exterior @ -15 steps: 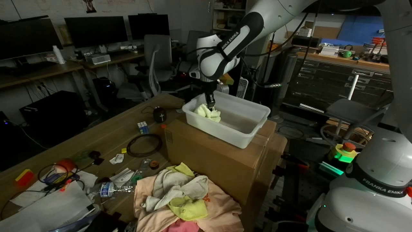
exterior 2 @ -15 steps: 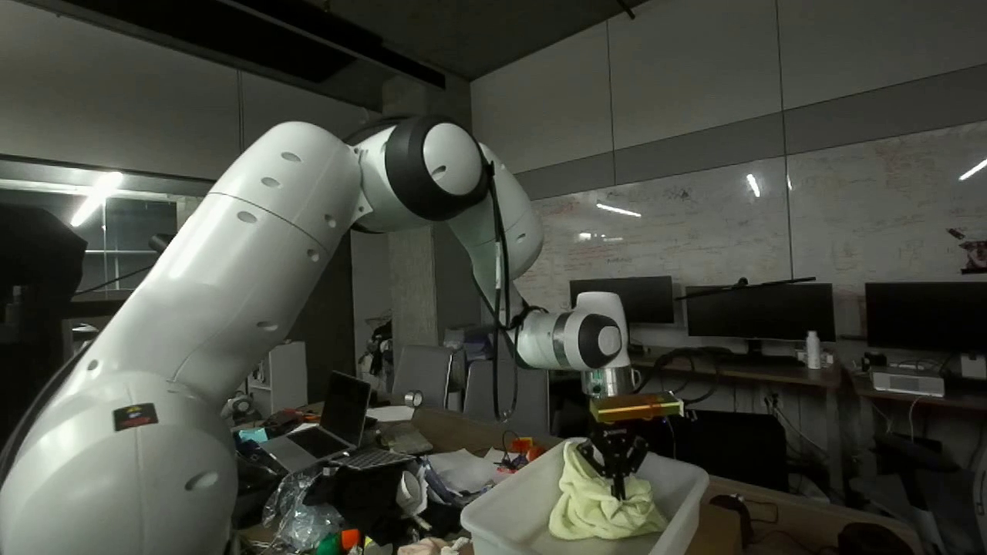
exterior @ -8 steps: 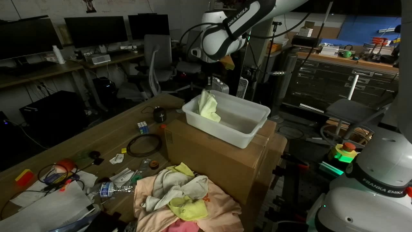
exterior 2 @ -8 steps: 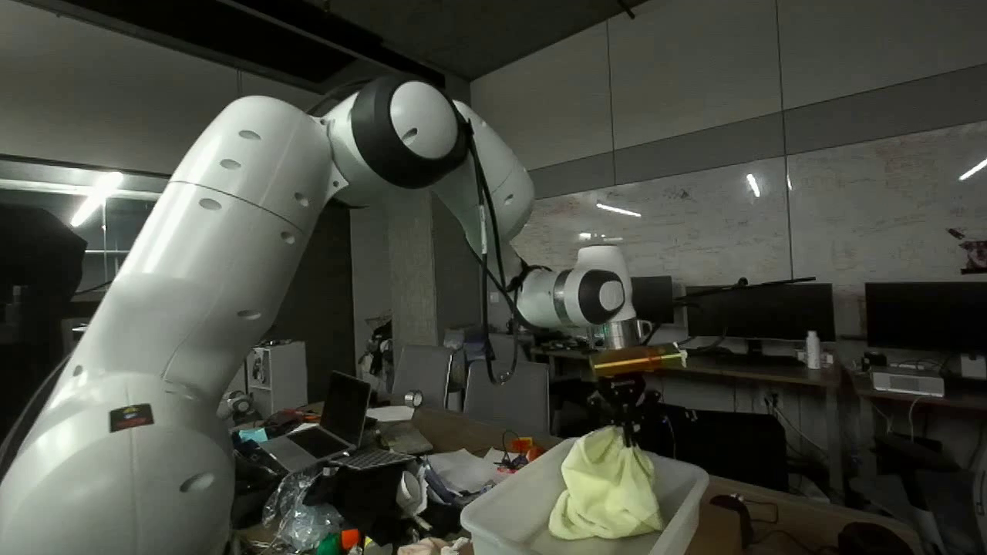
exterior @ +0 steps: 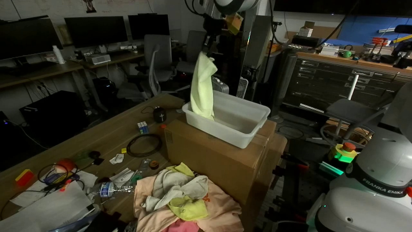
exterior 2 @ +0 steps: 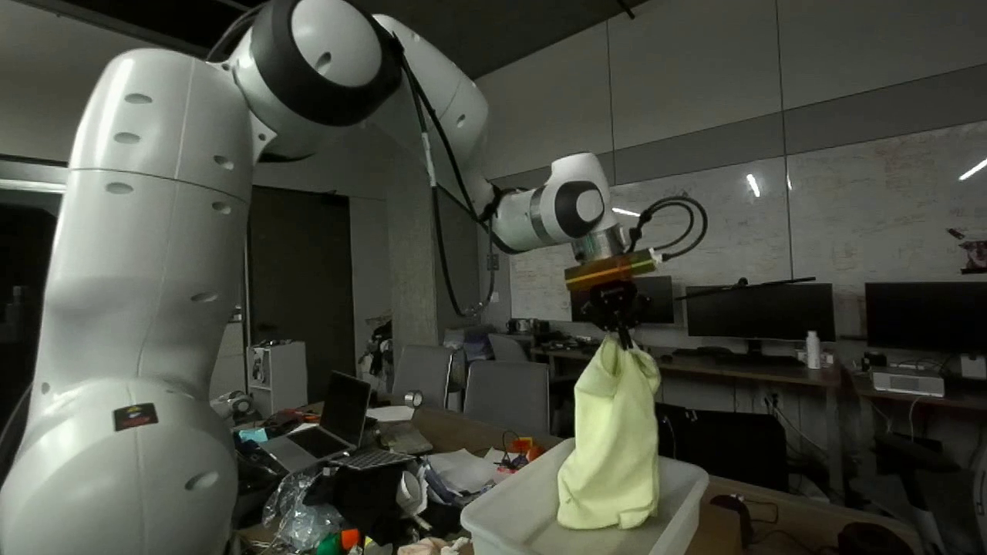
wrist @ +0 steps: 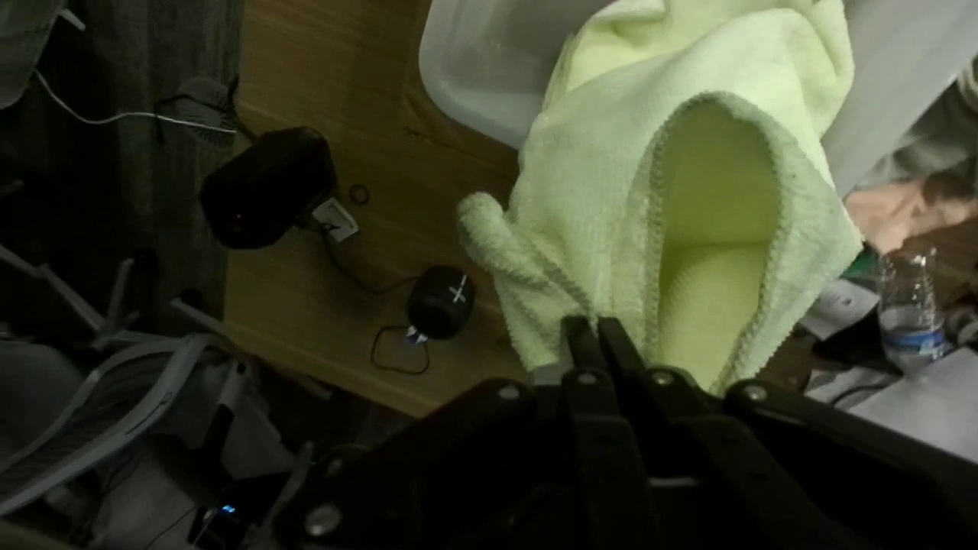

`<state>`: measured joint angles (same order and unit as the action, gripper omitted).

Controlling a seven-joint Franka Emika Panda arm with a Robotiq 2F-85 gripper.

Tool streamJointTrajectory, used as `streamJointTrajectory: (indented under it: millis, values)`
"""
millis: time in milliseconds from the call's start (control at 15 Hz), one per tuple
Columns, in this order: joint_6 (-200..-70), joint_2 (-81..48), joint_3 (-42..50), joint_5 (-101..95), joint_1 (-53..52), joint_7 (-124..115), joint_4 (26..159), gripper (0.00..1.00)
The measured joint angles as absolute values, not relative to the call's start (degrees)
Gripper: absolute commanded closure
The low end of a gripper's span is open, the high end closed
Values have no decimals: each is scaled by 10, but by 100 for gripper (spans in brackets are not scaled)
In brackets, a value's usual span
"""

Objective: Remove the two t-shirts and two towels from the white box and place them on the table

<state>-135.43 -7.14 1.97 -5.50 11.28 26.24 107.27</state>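
The pale yellow-green towel (exterior 2: pixel 613 447) hangs directly below the jaws, which pinch it by its gathered upper end; in the wrist view their tips are pressed close together on the cloth. That line straight down is what the coming move turns on: the free end points into the white plastic tub (exterior: pixel 219 129) and sits lower than the rim — whether it touches the tub's floor is unclear. The long axis runs near vertical in both exterior views; in the wrist view it goes from the jaws at lower middle towards the top of the frame, a stitched fold gaping open. The tub rests on a cardboard box (exterior: pixel 209 161), so more lift is probably needed before swinging toward the lower middle of the frame, where, in an exterior view, peach cloth (exterior: pixel 223 209) and grey cloth (exterior: pixel 168 179) lie heaped on the tabletop (exterior: pixel 109 138). Going sideways early could drag the tub.
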Motion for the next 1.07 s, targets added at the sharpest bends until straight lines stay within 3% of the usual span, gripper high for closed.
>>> streamJointTrajectory:
  millis: [533, 1067]
  values:
    - [-1303, 58, 17, -136, 68, 7, 1069, 99]
    - [-1222, 99, -35, -169, 35, -146, 1040, 99]
